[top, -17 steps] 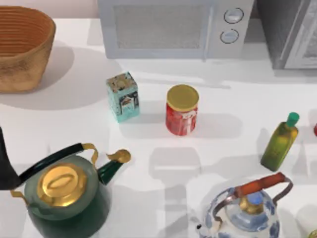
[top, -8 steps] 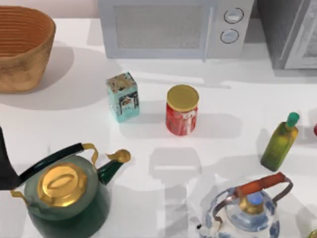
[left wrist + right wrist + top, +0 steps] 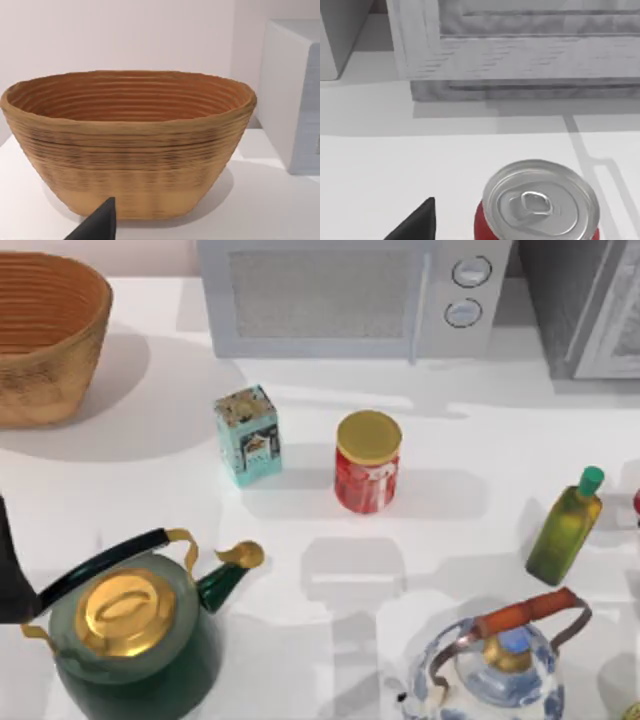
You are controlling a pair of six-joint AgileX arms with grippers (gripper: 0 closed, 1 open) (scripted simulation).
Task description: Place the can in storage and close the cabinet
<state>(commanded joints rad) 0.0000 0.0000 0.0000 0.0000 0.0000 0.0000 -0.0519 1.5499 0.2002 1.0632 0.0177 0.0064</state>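
The red can (image 3: 540, 205) stands upright on the bench at its right edge, just in front of the cabinet (image 3: 520, 50) in the far right corner. The right gripper (image 3: 417, 222) hovers near the can; whether its fingers are apart, I cannot tell. The left gripper (image 3: 97, 225) faces the woven basket (image 3: 127, 145) at the far left corner, fingers likewise unclear.

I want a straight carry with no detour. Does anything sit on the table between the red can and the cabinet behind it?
Nothing visible does. In the right wrist view the can stands on bare white table, and the stretch up to the cabinet holds only shadows.
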